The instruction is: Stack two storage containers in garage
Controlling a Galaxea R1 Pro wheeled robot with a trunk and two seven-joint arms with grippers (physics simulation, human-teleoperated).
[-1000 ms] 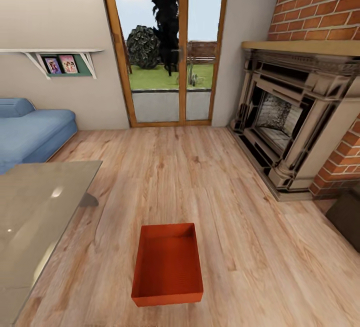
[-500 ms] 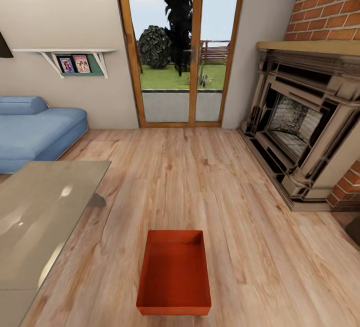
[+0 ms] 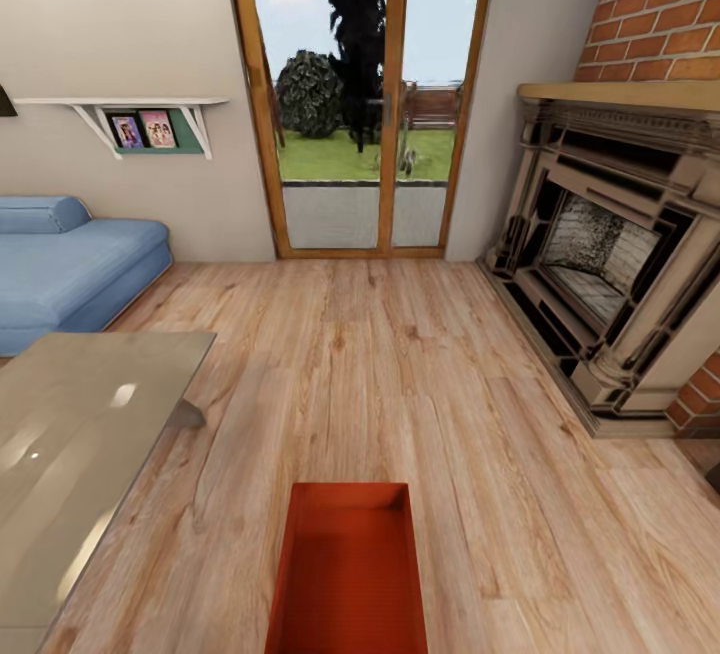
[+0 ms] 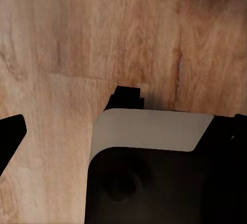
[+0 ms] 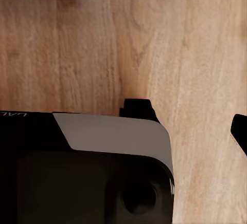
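Resting on light wood-plank floor (image 3: 400, 364), orange-red storage container (image 3: 348, 574), brick fireplace (image 3: 610, 264) nearby, hands' grip unclear.

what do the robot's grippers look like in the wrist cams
Both look alike: a glossy black housing with a pale grey rounded panel on top and black finger parts beyond it. The left gripper shows a round recess in its black body; the right gripper has one too, plus faint pale lettering at its edge, too small to read.
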